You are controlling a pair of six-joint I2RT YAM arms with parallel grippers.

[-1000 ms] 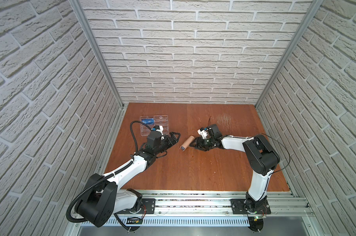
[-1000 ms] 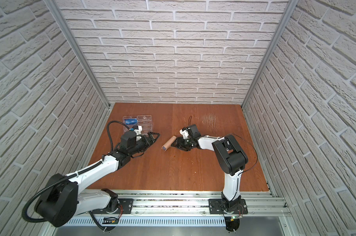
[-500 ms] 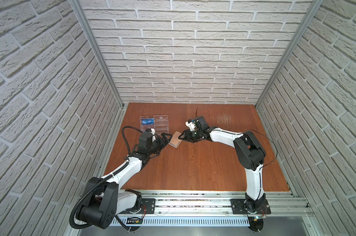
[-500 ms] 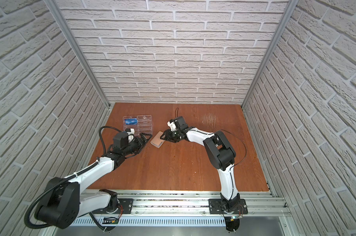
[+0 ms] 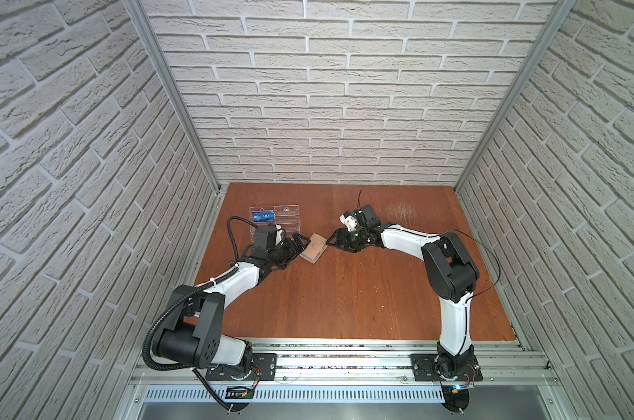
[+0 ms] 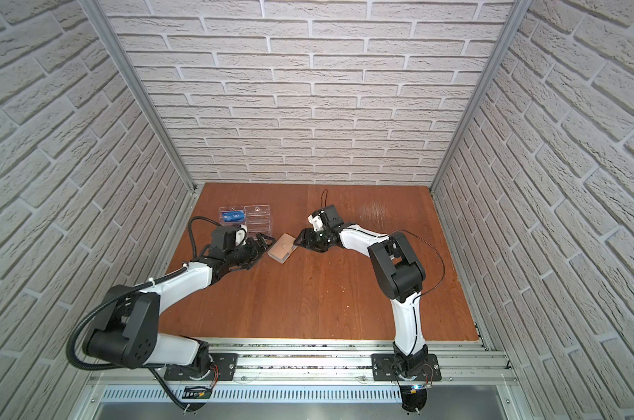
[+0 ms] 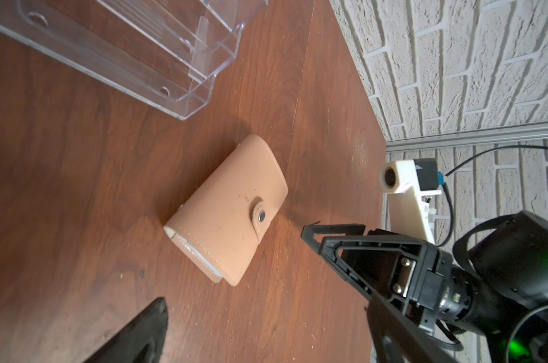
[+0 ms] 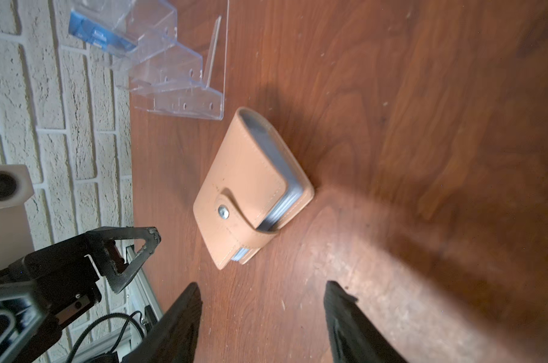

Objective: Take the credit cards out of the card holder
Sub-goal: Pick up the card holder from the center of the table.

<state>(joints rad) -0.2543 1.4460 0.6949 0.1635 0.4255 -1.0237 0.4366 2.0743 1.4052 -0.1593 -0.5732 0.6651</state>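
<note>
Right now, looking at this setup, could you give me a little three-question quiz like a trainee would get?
1. What colour is the card sitting in the clear acrylic rack?
2. True or false: the snap strap on the tan leather card holder is fastened.
3. Where is the card holder? A) lying on the wooden table between the left gripper and the right gripper, held by neither; B) clamped in the right gripper; C) inside the rack.
Key: 1 blue; 2 true; 3 A.
</note>
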